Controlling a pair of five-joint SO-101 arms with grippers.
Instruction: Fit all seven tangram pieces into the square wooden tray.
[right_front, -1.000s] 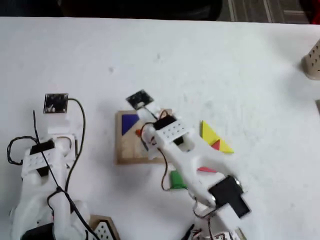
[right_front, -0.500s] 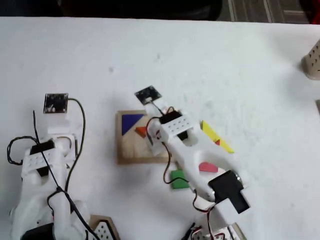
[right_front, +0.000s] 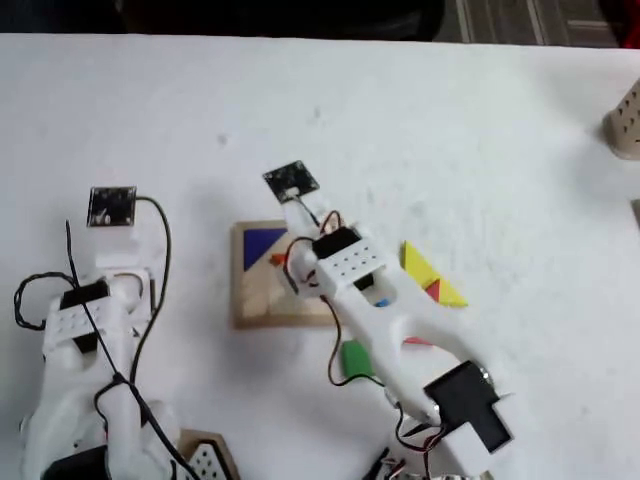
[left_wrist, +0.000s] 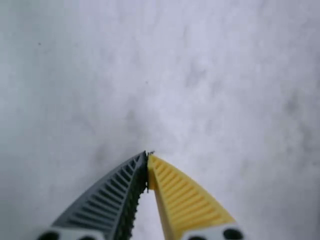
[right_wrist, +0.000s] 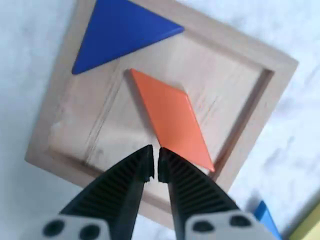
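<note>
Holds the right gripper (right_wrist: 155, 162) all but closed and empty over the square wooden tray (right_wrist: 250, 50), tips beside the orange parallelogram (right_wrist: 172, 117) inside it. Poises the left gripper (left_wrist: 147, 159) closed, empty, over bare table (left_wrist: 200, 60).

**Over the tray, fingers nearly together**

My black gripper (right_wrist: 155, 162) hangs above the square wooden tray (right_wrist: 280, 67), its fingers almost meeting with nothing between them. A flat orange parallelogram (right_wrist: 170, 117) lies in the tray just ahead of my tips. A blue triangle (right_wrist: 120, 35) lies beyond it.
</note>
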